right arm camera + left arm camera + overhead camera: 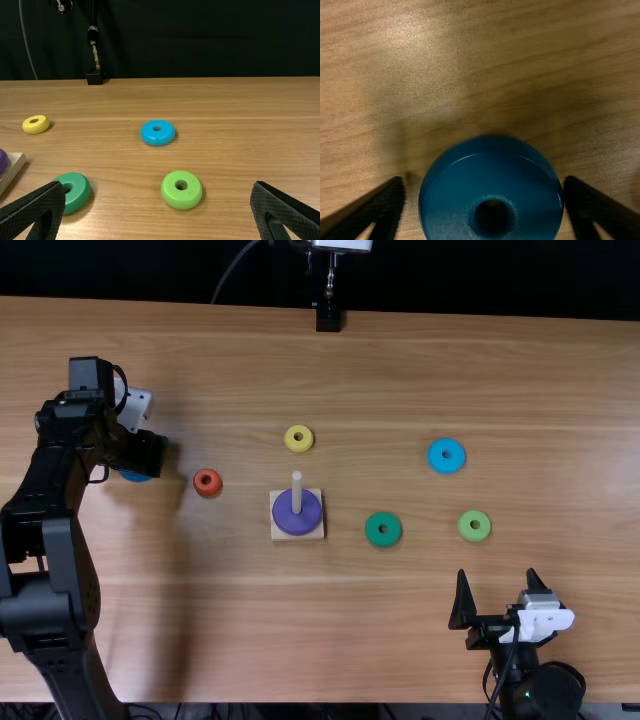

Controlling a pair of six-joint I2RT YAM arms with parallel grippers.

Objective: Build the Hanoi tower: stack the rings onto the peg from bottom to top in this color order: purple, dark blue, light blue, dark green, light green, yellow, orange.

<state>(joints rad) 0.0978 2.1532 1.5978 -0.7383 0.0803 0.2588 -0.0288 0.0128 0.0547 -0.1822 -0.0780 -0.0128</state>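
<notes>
My left gripper [148, 452] is low over the dark blue ring [136, 477] at the table's left and hides most of it. In the left wrist view the open left gripper [484, 184] has a finger on either side of the dark blue ring [455, 200]. The purple ring [298, 516] sits around the peg [297, 492] on its square wooden base [283, 537]. Loose rings lie flat: orange [199, 482], yellow [298, 430], dark green [372, 530], light blue [446, 446] and light green [474, 516]. My right gripper [497, 578] stands open and unloaded; the right wrist view shows the right gripper [158, 186] too.
A black stand [328, 317] is at the table's far edge, near the middle. The orange ring lies between the left gripper and the peg's base. Light green and dark green rings lie beyond the right gripper, on the wooden table [330, 640].
</notes>
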